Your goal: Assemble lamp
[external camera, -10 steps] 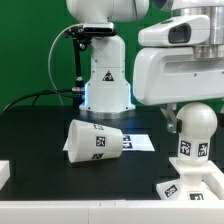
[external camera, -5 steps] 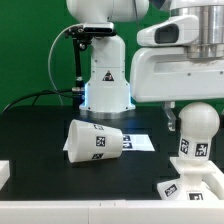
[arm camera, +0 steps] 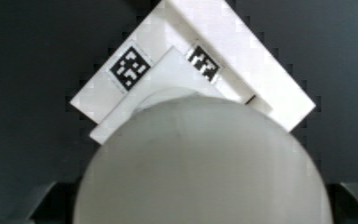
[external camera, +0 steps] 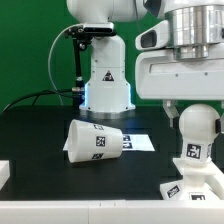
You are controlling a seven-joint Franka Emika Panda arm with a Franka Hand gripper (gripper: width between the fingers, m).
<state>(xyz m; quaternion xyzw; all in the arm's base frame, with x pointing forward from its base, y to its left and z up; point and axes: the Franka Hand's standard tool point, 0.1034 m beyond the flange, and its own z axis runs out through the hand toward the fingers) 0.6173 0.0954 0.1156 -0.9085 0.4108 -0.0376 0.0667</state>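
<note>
Since the earlier pictures the wrist has turned about its upright axis, and the tag on the bulb point(external camera: 197, 135) has come round with it, while the bulb stays in its place at the exterior view's right. It stands upright on the flat square base point(external camera: 195, 188), stem down at the base's middle. The gripper point(external camera: 196, 118) is closed on the round head. One dark finger shows pressed against the head's side and the other shows at its opposite side. From the wrist the head point(arm camera: 194, 160) fills most of the picture, with the base point(arm camera: 247, 75) beneath it. The shade point(external camera: 95, 140) lies on its side on the worktop point(external camera: 40, 150), well apart, just in front of the marker board point(external camera: 140, 143). I judge the bulb light, rigid and smooth. Its rounded head gives the fingers little flat surface, so a hold across its widest part seems safest against slipping during the turn. The shade looks thin-walled and light and likely to roll, so it is best taken across its rim or narrow end.
</note>
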